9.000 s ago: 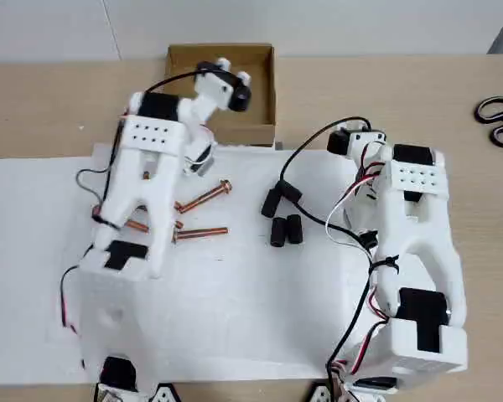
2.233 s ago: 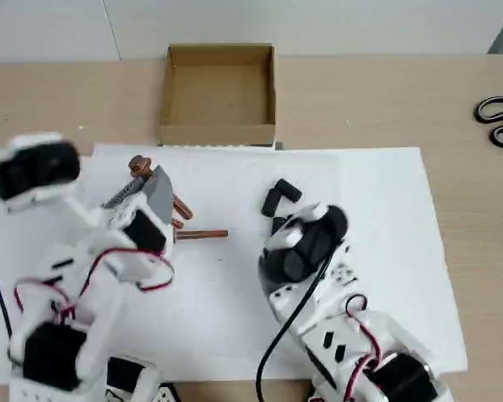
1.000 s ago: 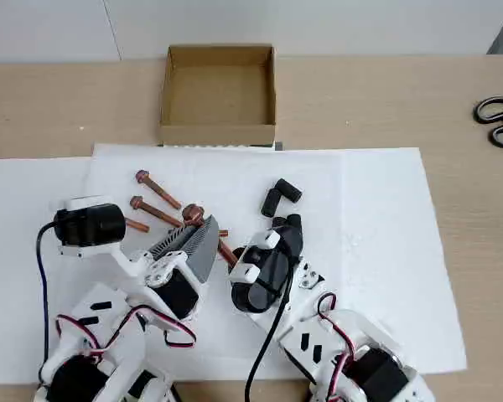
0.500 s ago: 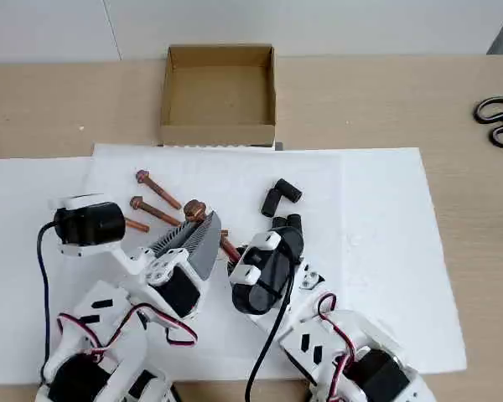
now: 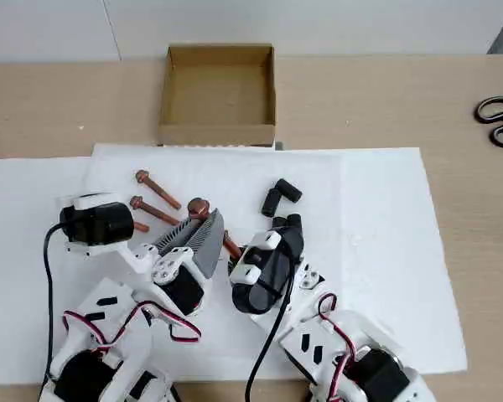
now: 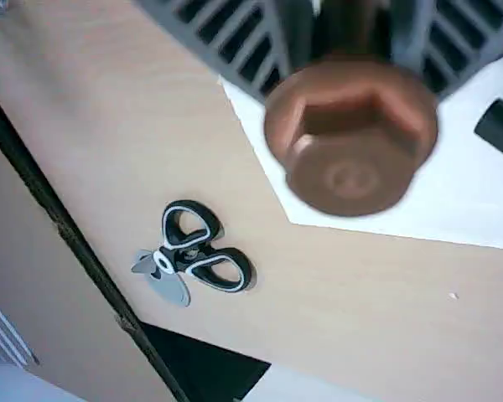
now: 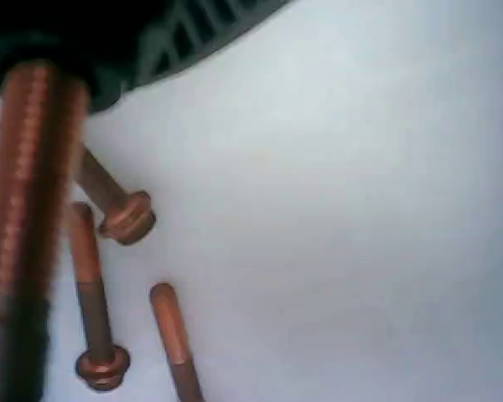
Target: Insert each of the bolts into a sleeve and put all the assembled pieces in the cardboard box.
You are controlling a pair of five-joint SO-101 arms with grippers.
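My left gripper [image 5: 198, 221] is shut on a copper bolt [image 5: 199, 207], with the hexagonal head [image 6: 352, 134] sticking out between the grey ribbed fingers [image 6: 226, 33]. The shaft [image 7: 25, 209] slants down to my right gripper [image 5: 237, 255] and ends in a dark shape there. Three more bolts [image 5: 157, 189] [image 5: 151, 209] [image 7: 96, 327] lie on the white paper. Black sleeves [image 5: 287, 190] [image 5: 271, 202] lie near the paper's middle, and two more [image 5: 286, 221] poke out from behind the right arm. The cardboard box [image 5: 218, 132] stands open at the back.
Scissors [image 5: 499, 120] [image 6: 197, 260] lie on the wooden table at the far right. The white paper [image 5: 386, 218] covers the middle of the table. Both arms sit low at the front edge, close together.
The left arm left the box, lifted a bolt off the paper and brought it down beside the right arm, which swung in over the lower sleeves. In the last half second little moved.
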